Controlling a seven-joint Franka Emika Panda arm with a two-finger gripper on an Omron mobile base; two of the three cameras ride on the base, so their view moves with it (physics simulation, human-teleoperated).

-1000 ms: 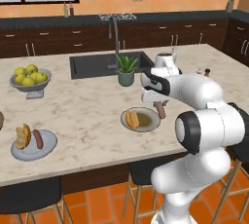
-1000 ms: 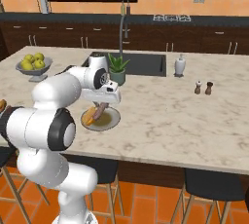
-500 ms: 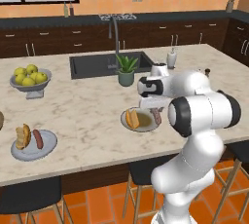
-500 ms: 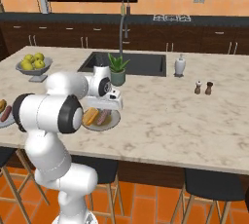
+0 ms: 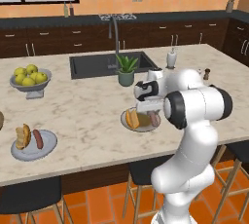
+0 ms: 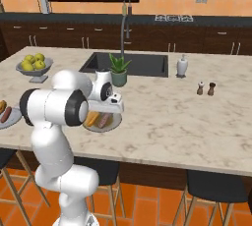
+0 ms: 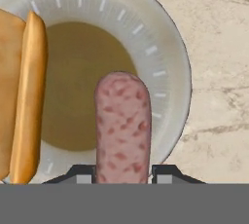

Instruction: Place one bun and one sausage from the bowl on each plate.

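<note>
My gripper (image 7: 121,172) is shut on a pink speckled sausage (image 7: 122,130), which sticks out from between the two dark fingertips over a white plate (image 7: 165,47) with a brown centre. A golden bun (image 7: 22,96) lies on that plate beside the sausage. From the left base view the gripper (image 5: 148,108) hangs low over this plate (image 5: 127,124) near the counter's front edge. A second plate (image 5: 48,146) at the left holds a bun (image 5: 22,136) and a sausage (image 5: 37,139). The bowl is a brown sliver (image 5: 1,120) at the picture's left edge.
A grey footed bowl of apples (image 5: 30,79) stands at the back left. A potted plant (image 5: 126,69) sits by the sink (image 5: 92,65), just behind the near plate. A soap dispenser (image 6: 182,66) and two shakers (image 6: 205,88) stand to the right.
The hand has swung left and dropped with the sausage, from above and right of the near plate to low over it. The jaws have stayed shut on the sausage.
</note>
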